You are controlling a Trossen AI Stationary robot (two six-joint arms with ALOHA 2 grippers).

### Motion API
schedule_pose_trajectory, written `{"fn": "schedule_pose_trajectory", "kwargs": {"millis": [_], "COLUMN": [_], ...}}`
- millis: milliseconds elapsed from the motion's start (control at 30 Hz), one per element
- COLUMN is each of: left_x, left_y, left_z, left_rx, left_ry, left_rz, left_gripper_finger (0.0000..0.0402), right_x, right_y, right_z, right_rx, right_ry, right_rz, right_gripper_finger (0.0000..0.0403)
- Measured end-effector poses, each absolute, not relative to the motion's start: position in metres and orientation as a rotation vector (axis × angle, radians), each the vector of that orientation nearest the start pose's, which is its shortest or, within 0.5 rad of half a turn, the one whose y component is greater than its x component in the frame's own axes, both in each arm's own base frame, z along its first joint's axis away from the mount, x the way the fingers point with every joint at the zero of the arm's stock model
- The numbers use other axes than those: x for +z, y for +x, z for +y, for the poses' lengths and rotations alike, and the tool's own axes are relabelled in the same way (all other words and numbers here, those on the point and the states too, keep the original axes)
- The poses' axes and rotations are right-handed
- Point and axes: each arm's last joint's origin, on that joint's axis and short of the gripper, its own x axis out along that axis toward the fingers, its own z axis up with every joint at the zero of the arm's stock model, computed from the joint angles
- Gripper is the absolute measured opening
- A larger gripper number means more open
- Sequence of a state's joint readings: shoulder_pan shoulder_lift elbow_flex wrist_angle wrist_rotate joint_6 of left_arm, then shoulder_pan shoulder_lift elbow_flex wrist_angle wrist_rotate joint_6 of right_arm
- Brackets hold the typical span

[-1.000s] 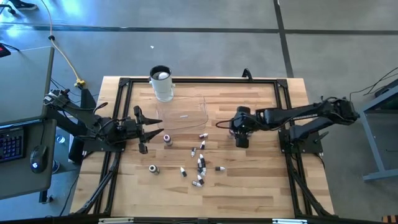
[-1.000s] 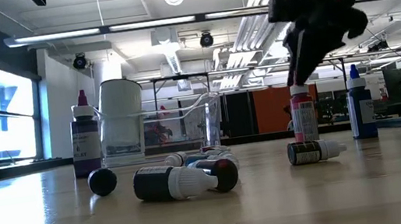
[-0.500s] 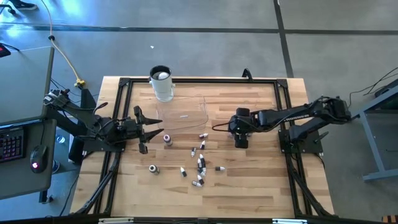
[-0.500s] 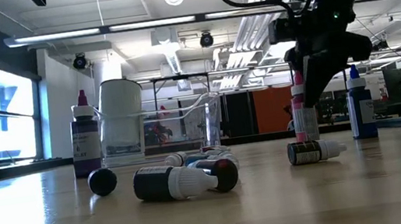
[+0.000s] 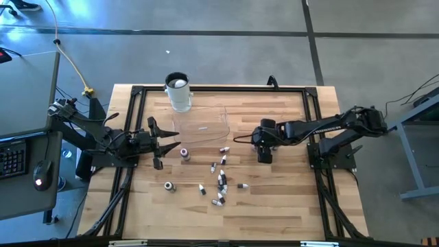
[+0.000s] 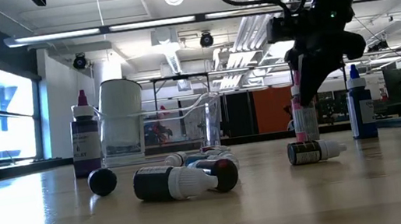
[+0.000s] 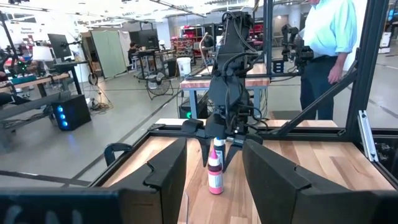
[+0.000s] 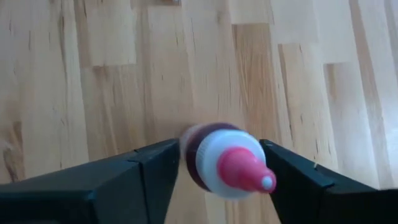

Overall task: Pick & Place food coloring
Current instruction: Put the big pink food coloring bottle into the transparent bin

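**Food coloring: right arm lining up on a standing bottle**

Food coloring bottles (image 5: 221, 180) are lying scattered across the middle of the table (image 5: 288, 199), and the clear tray (image 5: 202, 127) is looking bare from above, so by my read the sorting is barely getting started, with most of the bottles still waiting.

The right gripper (image 5: 265, 152) is hanging over 1 upright pink-capped bottle (image 8: 225, 163), its jaws about half open. In the right wrist view that bottle is sitting right between the 2 fingers (image 8: 112, 186), close on both sides, though whether they are touching it I cannot tell. The low view is showing the same bottle (image 6: 304, 117) standing on the table under the gripper.

The left gripper (image 5: 167, 145) is waiting at the table's left side, jaws parted, carrying nothing.
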State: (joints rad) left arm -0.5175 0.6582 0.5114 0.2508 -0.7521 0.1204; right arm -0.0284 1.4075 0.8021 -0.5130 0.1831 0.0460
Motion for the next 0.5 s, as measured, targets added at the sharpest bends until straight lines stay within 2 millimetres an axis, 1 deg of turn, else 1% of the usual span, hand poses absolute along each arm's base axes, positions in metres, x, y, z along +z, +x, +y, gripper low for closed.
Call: {"fn": "schedule_pose_trajectory", "kwargs": {"millis": [167,233,367,500], "left_x": [0.298,0.298,0.298,0.298], "left_y": [0.141,0.141,0.141,0.141], "left_z": [-0.057,-0.057,-0.057,-0.057], "left_rx": [0.239,0.239,0.239,0.239], "left_ry": [0.059,0.059,0.059,0.059], "left_rz": [-0.069,-0.069,-0.069,-0.069], "left_gripper_finger": [0.0154,0.0154,0.0154,0.0154], "right_x": [0.187,0.188,0.191,0.199], "right_y": [0.255,0.255,0.261,0.274], "right_z": [-0.012,-0.012,-0.01,-0.008], "right_rx": [-0.212,-0.196,-0.127,-0.051], "right_ry": [-0.037,-0.025,0.04,0.085], "right_rz": [1.109,1.101,1.038,0.884], "right_gripper_finger": [0.0156,0.0141,0.0139,0.0155]}}
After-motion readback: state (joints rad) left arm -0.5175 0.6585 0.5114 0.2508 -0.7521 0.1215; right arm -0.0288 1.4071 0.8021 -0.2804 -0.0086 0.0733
